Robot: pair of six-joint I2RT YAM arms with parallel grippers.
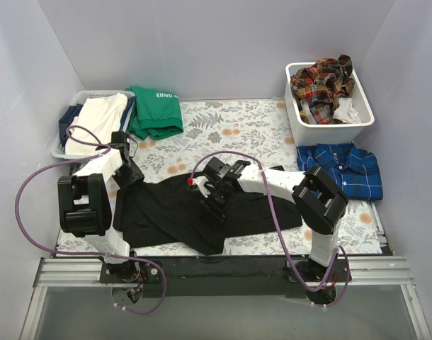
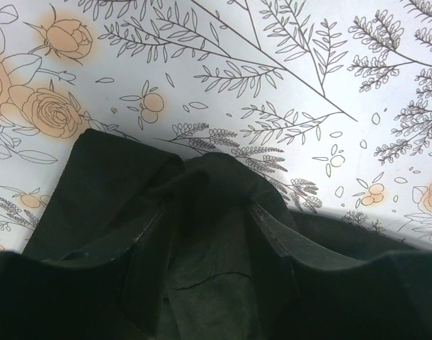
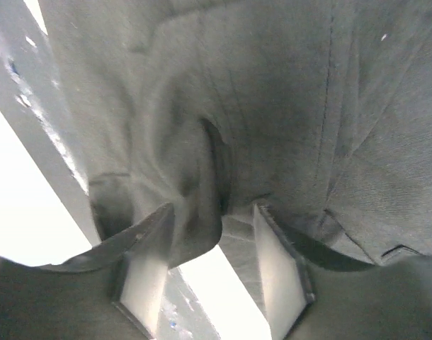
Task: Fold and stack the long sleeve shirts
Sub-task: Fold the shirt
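The large black shirt (image 1: 195,209) lies spread across the middle of the floral table cover. My left gripper (image 1: 129,175) is at the shirt's upper left edge. In the left wrist view, it (image 2: 212,202) is closing on a bunched fold of the black shirt (image 2: 103,184). My right gripper (image 1: 217,200) is over the shirt's middle. In the right wrist view, it (image 3: 212,212) has its pads apart around a hanging fold of the black shirt (image 3: 273,85), which touches only the left pad. A folded blue plaid shirt (image 1: 340,170) lies at the right. Red-orange plaid shirts (image 1: 322,81) fill a bin.
A white bin (image 1: 365,117) stands at the back right. A basket (image 1: 95,93) with cream cloth (image 1: 95,124) stands at the back left. A folded green top (image 1: 156,113) lies beside it. Walls close in the left, right and back sides.
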